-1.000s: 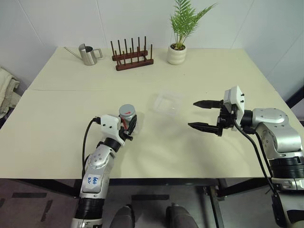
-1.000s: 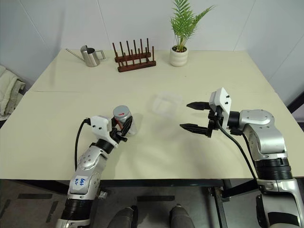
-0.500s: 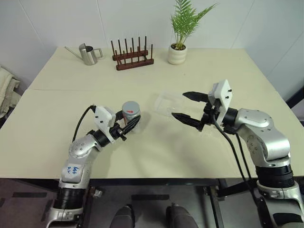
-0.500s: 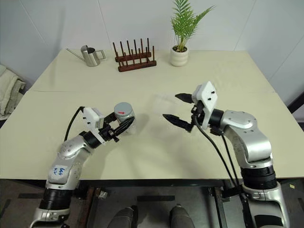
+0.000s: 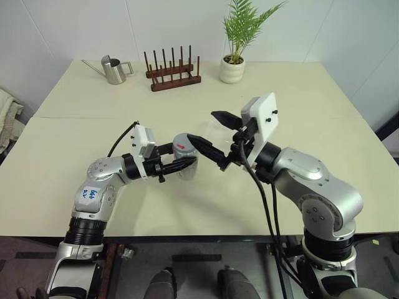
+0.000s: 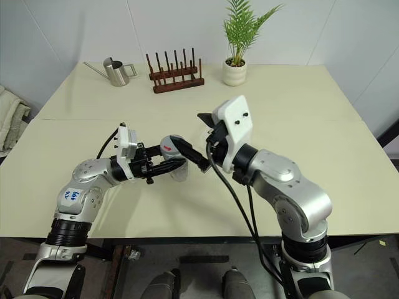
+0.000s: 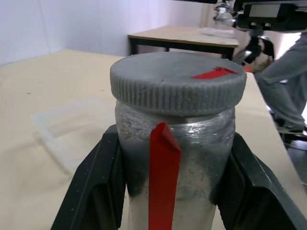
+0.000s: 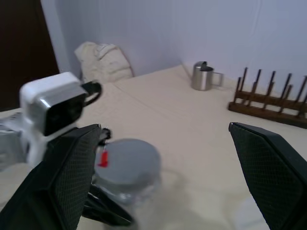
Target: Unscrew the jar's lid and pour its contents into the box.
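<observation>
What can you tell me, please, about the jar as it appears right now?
The jar is a small silvery-grey cylinder with a red stripe running down its side. Its ribbed grey lid, marked red on top, is still on. It stands upright, clamped at the body between the black fingers of the left gripper. The open right gripper is beside it, apart from the lid.

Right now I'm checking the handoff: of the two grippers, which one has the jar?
The left gripper: its black fingers clamp the jar below the lid. The right gripper is open, empty, beside it.
</observation>
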You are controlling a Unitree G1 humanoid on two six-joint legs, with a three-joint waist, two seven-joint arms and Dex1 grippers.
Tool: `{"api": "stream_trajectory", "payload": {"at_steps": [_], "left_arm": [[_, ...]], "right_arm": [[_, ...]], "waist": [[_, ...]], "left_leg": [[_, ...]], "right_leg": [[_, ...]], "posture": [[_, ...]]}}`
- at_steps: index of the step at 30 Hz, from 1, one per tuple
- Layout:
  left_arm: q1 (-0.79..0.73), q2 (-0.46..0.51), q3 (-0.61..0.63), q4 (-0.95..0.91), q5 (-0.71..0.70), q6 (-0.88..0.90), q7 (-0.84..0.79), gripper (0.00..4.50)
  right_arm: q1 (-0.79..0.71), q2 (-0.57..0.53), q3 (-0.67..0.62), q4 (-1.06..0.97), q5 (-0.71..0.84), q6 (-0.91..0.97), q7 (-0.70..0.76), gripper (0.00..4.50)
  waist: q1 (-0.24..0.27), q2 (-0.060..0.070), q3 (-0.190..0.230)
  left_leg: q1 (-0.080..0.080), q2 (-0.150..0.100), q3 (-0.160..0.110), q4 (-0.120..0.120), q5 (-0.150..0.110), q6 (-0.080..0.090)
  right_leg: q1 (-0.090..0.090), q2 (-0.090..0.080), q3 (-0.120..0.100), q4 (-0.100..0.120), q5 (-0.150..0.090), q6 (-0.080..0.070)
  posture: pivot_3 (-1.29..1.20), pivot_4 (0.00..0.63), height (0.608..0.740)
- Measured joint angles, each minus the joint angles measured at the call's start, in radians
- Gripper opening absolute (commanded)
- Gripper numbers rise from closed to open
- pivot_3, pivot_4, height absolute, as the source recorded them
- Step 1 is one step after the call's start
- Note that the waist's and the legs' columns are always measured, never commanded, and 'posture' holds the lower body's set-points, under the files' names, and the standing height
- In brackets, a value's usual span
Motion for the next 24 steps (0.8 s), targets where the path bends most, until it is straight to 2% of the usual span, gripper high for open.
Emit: {"api": "stream_trajectory", "payload": {"at_steps": [4, 8, 14, 24], "left_arm": [[-0.037, -0.006, -0.017, 0.025, 0.011, -0.005, -0.022, 2.00], [-0.038, -0.008, -0.018, 0.026, 0.011, -0.011, -0.036, 2.00], [-0.038, -0.010, -0.019, 0.022, 0.012, -0.010, -0.042, 2.00], [-0.038, -0.010, -0.019, 0.018, 0.012, -0.013, -0.042, 2.00]], "right_arm": [[0.000, 0.061, 0.089, -0.027, -0.007, 0.034, -0.072, 4.50], [0.002, 0.068, 0.109, -0.020, -0.037, 0.033, -0.115, 4.50], [0.010, 0.048, 0.134, 0.046, -0.111, -0.016, -0.125, 4.50], [0.031, 0.029, 0.144, 0.050, -0.122, -0.040, -0.081, 4.50]], "waist": [[-0.001, 0.000, 0.000], [0.000, 0.000, 0.000], [-0.001, 0.000, 0.000], [-0.001, 0.000, 0.000]], "left_leg": [[0.000, 0.000, 0.000, -0.001, 0.000, 0.000], [0.000, 0.000, 0.000, -0.001, 0.000, 0.000], [0.000, 0.000, 0.000, -0.001, 0.000, 0.001], [0.000, 0.000, 0.000, -0.002, 0.000, 0.001]], "right_leg": [[-0.001, 0.001, 0.000, 0.001, 0.000, -0.001], [-0.001, 0.000, 0.000, 0.000, 0.000, -0.001], [-0.001, 0.000, 0.000, 0.001, 0.000, -0.001], [-0.001, 0.000, 0.000, 0.000, 0.000, -0.001]], "posture": [[0.00, 0.150, 0.740], [0.00, 0.150, 0.740], [0.00, 0.150, 0.740], [0.00, 0.150, 0.740]]}}
